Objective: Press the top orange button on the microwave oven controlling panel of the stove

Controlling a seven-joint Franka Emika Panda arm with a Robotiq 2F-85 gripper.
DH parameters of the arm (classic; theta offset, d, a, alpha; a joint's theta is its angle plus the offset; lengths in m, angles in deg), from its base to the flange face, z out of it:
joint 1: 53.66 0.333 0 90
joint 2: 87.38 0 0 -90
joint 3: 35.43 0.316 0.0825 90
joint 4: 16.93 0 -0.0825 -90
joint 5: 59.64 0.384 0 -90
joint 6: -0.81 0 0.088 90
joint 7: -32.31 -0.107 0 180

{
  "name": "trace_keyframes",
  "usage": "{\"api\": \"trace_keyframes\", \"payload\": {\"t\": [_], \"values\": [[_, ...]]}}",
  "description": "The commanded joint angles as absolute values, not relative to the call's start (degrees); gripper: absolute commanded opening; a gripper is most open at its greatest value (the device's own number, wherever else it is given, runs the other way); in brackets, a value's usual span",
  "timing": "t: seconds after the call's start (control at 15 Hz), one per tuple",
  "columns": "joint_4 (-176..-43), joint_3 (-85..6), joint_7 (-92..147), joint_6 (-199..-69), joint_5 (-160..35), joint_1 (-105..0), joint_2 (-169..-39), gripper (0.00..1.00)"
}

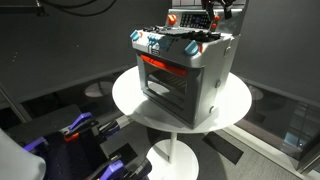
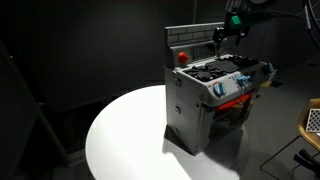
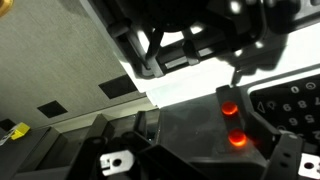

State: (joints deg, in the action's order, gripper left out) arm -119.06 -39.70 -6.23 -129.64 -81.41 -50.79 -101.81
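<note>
A toy stove (image 1: 185,70) stands on a round white table (image 1: 130,100); it also shows from another side (image 2: 205,95). My gripper (image 1: 213,15) hangs over its raised back panel (image 2: 195,40). In the wrist view two glowing orange buttons sit one above the other on a dark panel: the top orange button (image 3: 228,100) and the lower one (image 3: 237,139). My gripper (image 3: 195,68) looks open and empty. One dark fingertip hangs just above the top button; I cannot tell whether it touches.
A black keypad panel (image 3: 295,100) lies right of the buttons. The stove's burners and knobs (image 2: 225,75) are below the gripper. A dark floor with floor tiles (image 3: 60,70) surrounds the table. Blue and black gear (image 1: 75,130) sits low beside it.
</note>
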Motion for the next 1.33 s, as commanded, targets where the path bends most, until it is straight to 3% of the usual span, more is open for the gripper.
{"api": "trace_keyframes", "payload": {"t": [0.0,1.27], "values": [[-118.50,-40.29,-6.02,-128.03,-80.98,-50.32,-100.93,1.00],[-117.70,-40.20,-6.46,-124.34,-80.72,-50.69,-100.23,1.00]]}}
